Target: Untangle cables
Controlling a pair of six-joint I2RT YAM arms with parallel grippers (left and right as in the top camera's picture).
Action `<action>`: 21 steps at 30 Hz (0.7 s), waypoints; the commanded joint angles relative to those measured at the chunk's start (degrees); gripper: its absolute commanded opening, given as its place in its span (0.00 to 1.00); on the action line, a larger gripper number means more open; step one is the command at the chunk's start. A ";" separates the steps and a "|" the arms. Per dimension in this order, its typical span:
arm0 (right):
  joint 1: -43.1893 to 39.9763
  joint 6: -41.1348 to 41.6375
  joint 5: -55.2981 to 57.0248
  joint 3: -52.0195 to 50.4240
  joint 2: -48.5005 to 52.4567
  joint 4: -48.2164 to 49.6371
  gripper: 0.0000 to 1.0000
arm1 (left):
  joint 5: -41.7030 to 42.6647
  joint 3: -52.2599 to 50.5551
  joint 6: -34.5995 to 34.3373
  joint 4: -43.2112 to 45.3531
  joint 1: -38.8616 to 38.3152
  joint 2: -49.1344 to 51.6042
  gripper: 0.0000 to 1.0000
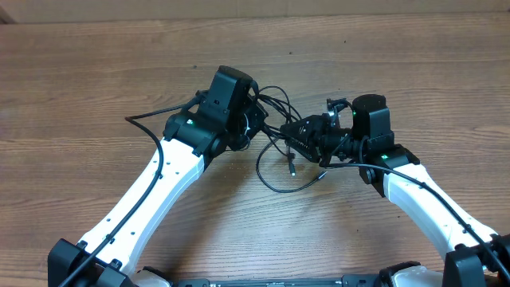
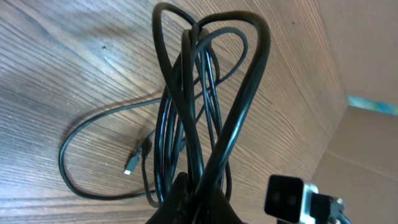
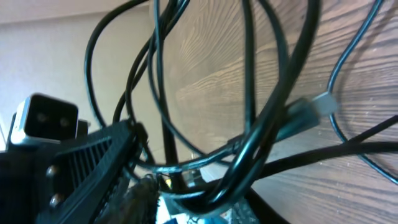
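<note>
The cables (image 2: 180, 118) are thin, smooth, glossy black cords, bunched into long narrow loops just above the middle of the overhead frame; the strands overlap too much to count. One looser loop lies flat on the brown, finely grained wooden table (image 1: 96, 72), curving toward lower centre. One small plug (image 2: 129, 168) with a silvery tip lies inside that loop, and the right wrist view shows another pale grey plug end (image 3: 320, 102) at right. Two white arms with black heads meet at the bunch. The left gripper (image 1: 251, 123) is pressed together on the cables. Strands cross the right gripper (image 1: 288, 131) beside its ribbed black finger (image 3: 93, 162); whether it pinches them I cannot tell.
</note>
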 commanded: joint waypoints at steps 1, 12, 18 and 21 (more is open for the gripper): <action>0.28 -0.20 4.13 0.76 0.28 -1.36 0.27 | 3.32 1.22 -1.97 0.13 -0.50 -1.14 0.04; 0.28 -0.22 5.95 0.76 0.28 -3.08 0.04 | 3.41 1.22 -2.16 -0.20 -0.72 -1.14 0.04; 0.26 -3.67 6.05 0.76 0.28 -5.07 0.04 | 3.13 1.22 -2.21 -0.17 -0.66 -1.14 0.04; 0.28 -5.57 7.32 0.74 0.28 -7.89 0.04 | 2.97 1.22 -2.23 -0.17 -0.37 -1.14 0.04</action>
